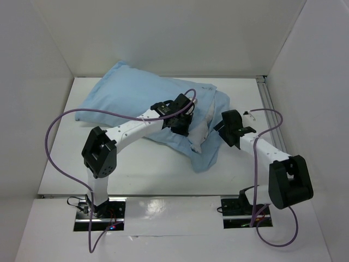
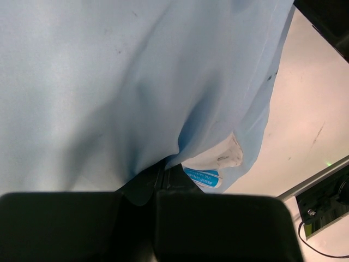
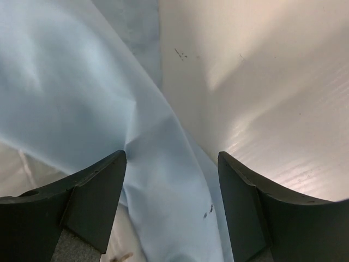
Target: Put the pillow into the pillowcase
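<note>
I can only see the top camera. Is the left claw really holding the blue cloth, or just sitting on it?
Observer: Holding it. In the left wrist view, the left gripper is shut on a bunched fold of the pillowcase.
Operator: Can you see the pillow's tag anywhere?
Observer: Yes. A blue tag peeks out at the pillowcase's edge, beside a white corner of the pillow.
Operator: What about the right claw?
Observer: The right wrist view shows the right gripper open, with the pillowcase lying loose between its jaws and not pinched.
</note>
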{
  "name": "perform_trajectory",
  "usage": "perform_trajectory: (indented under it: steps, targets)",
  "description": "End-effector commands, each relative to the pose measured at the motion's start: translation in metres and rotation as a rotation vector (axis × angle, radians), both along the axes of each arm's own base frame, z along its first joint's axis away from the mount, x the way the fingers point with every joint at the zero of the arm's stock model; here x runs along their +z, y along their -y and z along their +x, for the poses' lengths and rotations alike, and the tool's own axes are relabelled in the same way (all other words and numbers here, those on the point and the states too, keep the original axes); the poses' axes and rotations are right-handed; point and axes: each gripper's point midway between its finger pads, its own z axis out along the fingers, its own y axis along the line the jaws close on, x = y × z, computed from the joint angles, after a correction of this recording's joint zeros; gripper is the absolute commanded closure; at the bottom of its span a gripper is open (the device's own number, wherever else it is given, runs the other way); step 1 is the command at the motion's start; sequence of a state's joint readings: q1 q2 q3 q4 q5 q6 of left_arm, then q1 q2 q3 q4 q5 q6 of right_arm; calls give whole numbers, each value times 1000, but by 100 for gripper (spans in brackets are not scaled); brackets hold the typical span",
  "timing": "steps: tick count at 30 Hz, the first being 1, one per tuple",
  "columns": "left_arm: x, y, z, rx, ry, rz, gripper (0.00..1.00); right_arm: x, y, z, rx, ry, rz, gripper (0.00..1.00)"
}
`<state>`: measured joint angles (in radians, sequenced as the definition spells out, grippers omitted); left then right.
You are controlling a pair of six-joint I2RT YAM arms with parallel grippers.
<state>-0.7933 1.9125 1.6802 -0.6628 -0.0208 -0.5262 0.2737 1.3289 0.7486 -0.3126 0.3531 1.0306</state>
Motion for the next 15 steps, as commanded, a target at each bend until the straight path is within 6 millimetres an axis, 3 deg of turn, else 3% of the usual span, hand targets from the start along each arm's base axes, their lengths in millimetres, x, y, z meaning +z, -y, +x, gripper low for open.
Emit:
perform_trajectory:
  steps: [1, 3, 5, 7, 11, 15]
  targets:
    - [31, -10, 8, 9, 65, -18, 100, 7, -1, 15, 7, 16, -4, 25]
    - [31, -10, 7, -4, 64, -20, 100, 8, -8, 15, 26, 22, 5, 25]
    - [31, -10, 7, -4, 64, -20, 100, 24, -16, 15, 27, 71, 27, 25]
    - [34, -8, 8, -4, 71, -26, 100, 20, -17, 2, 33, 64, 33, 25]
    - [34, -8, 8, -4, 71, -26, 100, 38, -27, -6, 39, 135, 73, 25]
    - [30, -7, 7, -9, 59, -25, 100, 33, -27, -3, 49, 133, 62, 25]
